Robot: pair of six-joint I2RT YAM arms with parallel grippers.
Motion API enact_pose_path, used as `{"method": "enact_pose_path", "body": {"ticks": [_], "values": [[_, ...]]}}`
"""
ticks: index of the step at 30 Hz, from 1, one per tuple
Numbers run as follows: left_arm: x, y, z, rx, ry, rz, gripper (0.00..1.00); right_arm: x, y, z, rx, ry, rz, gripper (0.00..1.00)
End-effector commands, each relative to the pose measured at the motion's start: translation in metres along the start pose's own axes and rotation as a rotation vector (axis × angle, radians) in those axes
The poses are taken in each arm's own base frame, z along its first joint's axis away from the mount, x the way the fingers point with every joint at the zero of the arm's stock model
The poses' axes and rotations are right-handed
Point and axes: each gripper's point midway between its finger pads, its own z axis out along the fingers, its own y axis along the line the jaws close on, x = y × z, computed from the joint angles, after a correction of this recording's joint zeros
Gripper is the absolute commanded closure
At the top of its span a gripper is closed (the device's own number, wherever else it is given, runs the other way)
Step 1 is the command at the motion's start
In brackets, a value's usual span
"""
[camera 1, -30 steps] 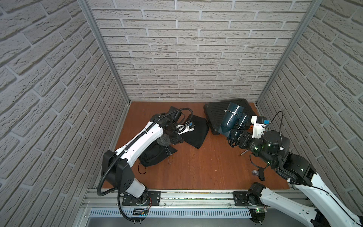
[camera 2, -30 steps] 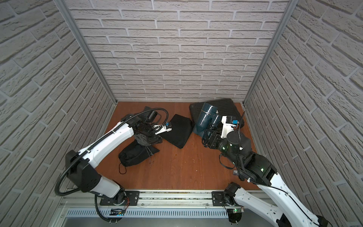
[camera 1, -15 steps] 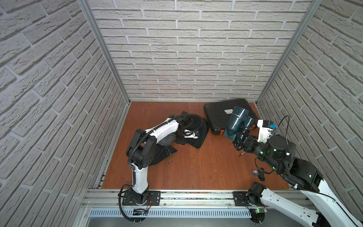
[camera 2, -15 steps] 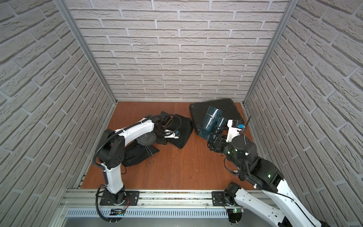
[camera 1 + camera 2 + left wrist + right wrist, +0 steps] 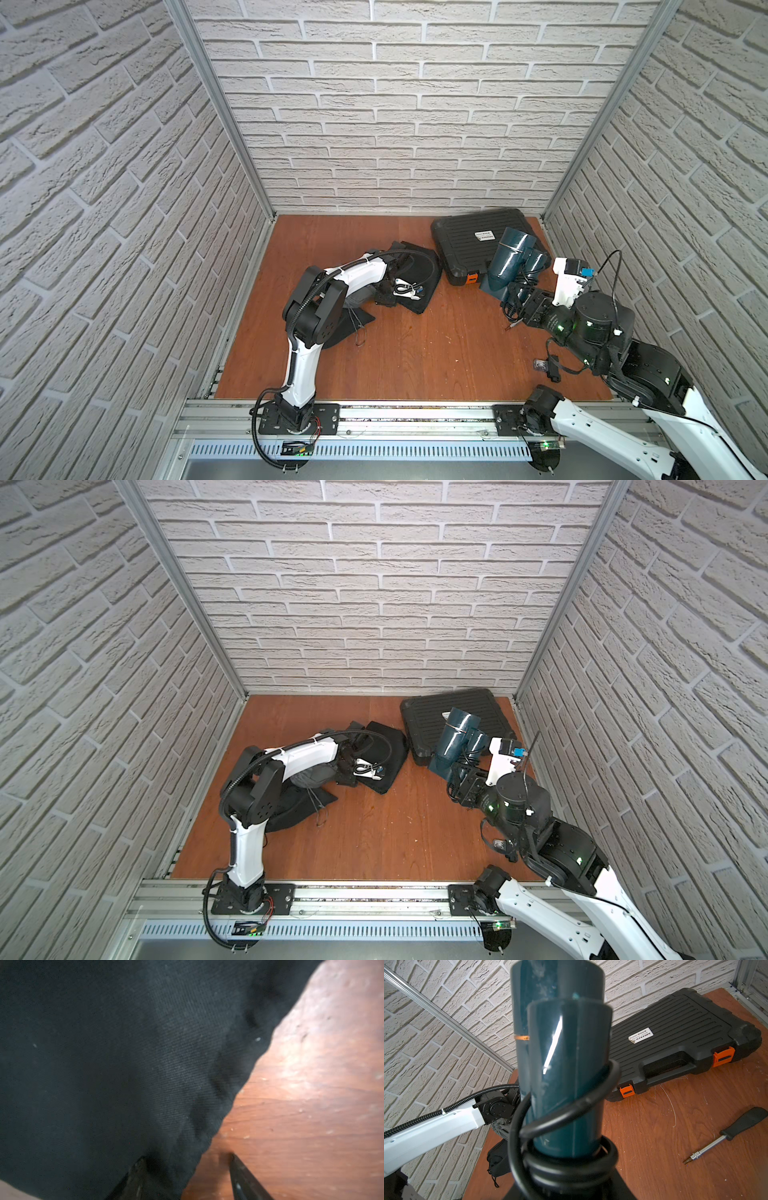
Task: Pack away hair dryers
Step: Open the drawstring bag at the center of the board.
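Currently, right gripper (image 5: 519,296): closed on the handle end of a dark teal hair dryer (image 5: 510,261), where the black cord (image 5: 566,1109) is coiled
Hair dryer: right of middle in both top views, barrel tilted up toward the back wall, in front of the near corner of the hard case (image 5: 465,243); not in any pouch
Left gripper (image 5: 187,1164): fingers apart, straddling the edge of a black pouch (image 5: 430,282), with nothing clamped between them
Black pouch: flat on the table (image 5: 415,357) just left of the hard case, near the frame's middle; no opening can be seen
Grey bundle (image 5: 358,296): under the left forearm, bulging; what it holds cannot be told
Driver tool (image 5: 724,1138): loose on the wood near the right arm
Done so far: one dryer picked up, by the look of it
Left to do: open the pouch mouth, slide this dryer in, close it
Other dryers: none in view
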Motion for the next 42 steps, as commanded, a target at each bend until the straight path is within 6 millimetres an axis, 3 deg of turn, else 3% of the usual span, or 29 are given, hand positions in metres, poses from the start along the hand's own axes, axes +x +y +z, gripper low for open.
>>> {"method": "enact_pose_path", "body": {"ticks": [1, 9, 15, 25, 30, 42], "values": [[-0.002, 0.006, 0.006, -0.020, 0.010, 0.054, 0.44, -0.022, 0.008, -0.008, -0.038, -0.093, 0.023, 0.98], [-0.002, -0.005, 0.004, 0.049, 0.013, 0.075, 0.69, -0.024, 0.007, -0.012, -0.040, -0.101, 0.023, 0.98], [0.000, -0.007, 0.003, 0.072, 0.035, 0.077, 1.00, -0.024, 0.007, -0.012, -0.041, -0.099, 0.023, 0.98], [0.000, -0.010, -0.013, 0.104, 0.040, 0.106, 1.00, -0.024, 0.009, -0.009, -0.041, -0.094, 0.016, 0.97], [-0.013, -0.014, -0.037, 0.127, 0.004, 0.082, 1.00, -0.025, 0.012, -0.007, -0.041, -0.095, 0.008, 0.98], [-0.045, -0.080, -0.087, 0.260, 0.003, 0.141, 1.00, -0.023, 0.015, 0.000, -0.034, -0.083, -0.003, 0.98]]}}
